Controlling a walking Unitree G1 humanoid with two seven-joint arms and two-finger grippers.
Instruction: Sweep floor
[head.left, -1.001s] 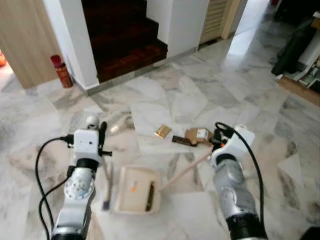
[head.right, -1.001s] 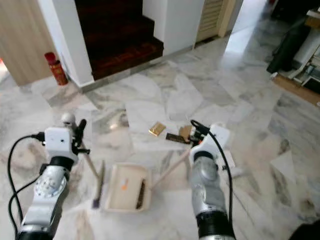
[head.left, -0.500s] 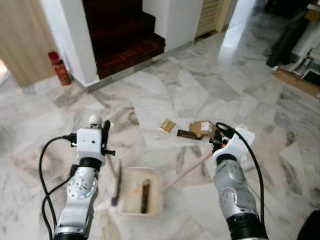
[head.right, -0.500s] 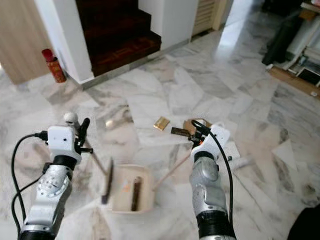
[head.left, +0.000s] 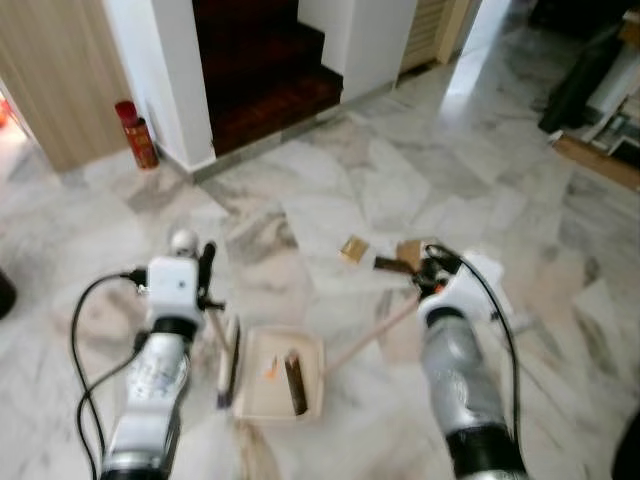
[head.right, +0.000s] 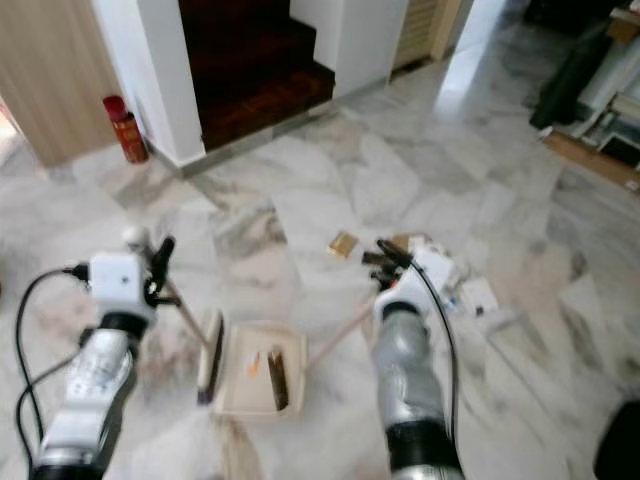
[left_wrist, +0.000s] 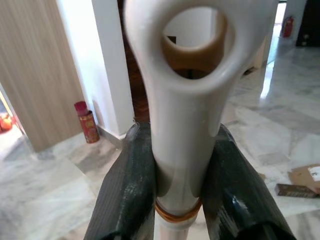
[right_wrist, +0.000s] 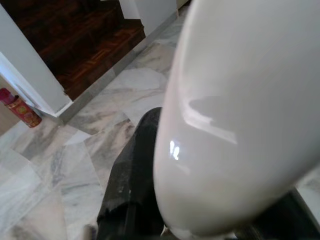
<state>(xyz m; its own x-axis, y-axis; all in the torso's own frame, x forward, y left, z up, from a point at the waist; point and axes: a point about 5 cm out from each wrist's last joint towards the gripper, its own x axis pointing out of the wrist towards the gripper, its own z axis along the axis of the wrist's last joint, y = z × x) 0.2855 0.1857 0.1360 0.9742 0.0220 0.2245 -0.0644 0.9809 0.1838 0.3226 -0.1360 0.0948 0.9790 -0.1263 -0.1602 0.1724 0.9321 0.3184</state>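
Note:
My left gripper (head.left: 205, 275) is shut on the white broom handle (left_wrist: 192, 100), with a black finger (left_wrist: 127, 200) on each side of it. The broom head (head.left: 228, 360) rests on the marble floor against the left side of the cream dustpan (head.left: 262, 398). A dark brown piece (head.left: 295, 380) and a small orange bit (head.left: 270, 370) lie in the pan. My right gripper (head.left: 428, 270) is shut on the pan's long handle (head.left: 370, 335). Just beyond it lie a gold scrap (head.left: 352, 248), a cardboard piece (head.left: 408, 252) and a dark strip (head.left: 390, 264).
Dark wooden stairs (head.left: 265, 70) rise ahead between white walls. A red can (head.left: 135, 133) stands by the left wall's corner. Black bags (head.left: 590, 70) and a wooden board (head.left: 600, 160) are at the far right. White paper bits (head.right: 480, 295) lie to my right.
The whole view has shifted, so the camera moved. Both grippers keep their hold. The dark piece has slid slightly towards the middle of the pan.

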